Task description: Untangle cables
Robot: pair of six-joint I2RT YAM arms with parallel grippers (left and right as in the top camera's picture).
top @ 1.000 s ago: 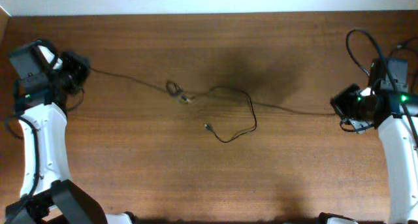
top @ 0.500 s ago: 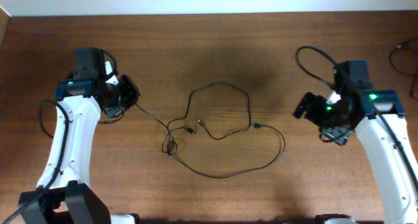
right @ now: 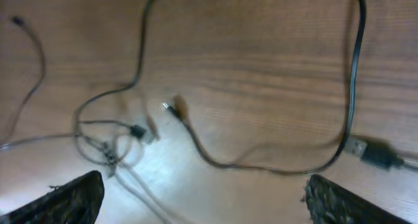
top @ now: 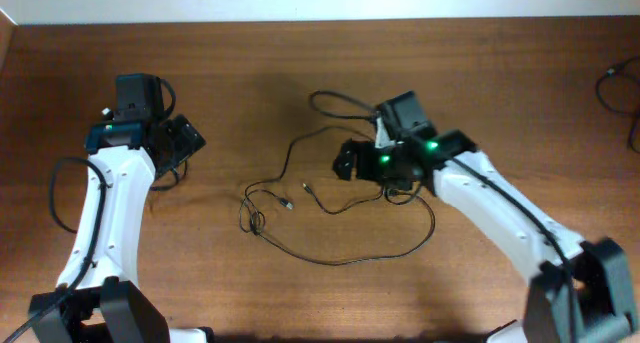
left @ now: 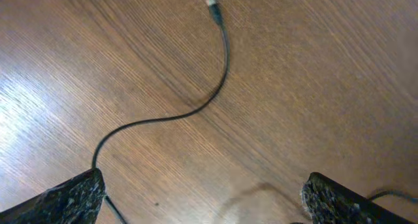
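Observation:
Several thin black cables [top: 340, 205] lie slack in loose loops at the table's middle, with a small knot [top: 255, 223] at their left end. My left gripper [top: 190, 139] hangs open to the left of them, holding nothing. In the left wrist view one cable [left: 196, 110] curves across the wood to a pale plug tip [left: 210, 2], passing by the left finger [left: 72, 199] of the left gripper [left: 209, 208]. My right gripper [top: 346, 163] is open over the loops' upper right. The right wrist view shows the knot [right: 108, 149], a small plug [right: 171, 108] and a larger plug [right: 372, 152] ahead of the right gripper [right: 209, 211].
The right arm's own thicker black cable [top: 335, 103] loops behind its wrist. More thick black cables [top: 620, 83] lie at the far right edge. The left arm's cable [top: 58, 188] bows out to the left. A pale wall [top: 320, 1] borders the table's far edge.
Both grippers went from shut to open and let go of the cable ends. The cables went slack into loops. The right arm swung left over the middle of the table.

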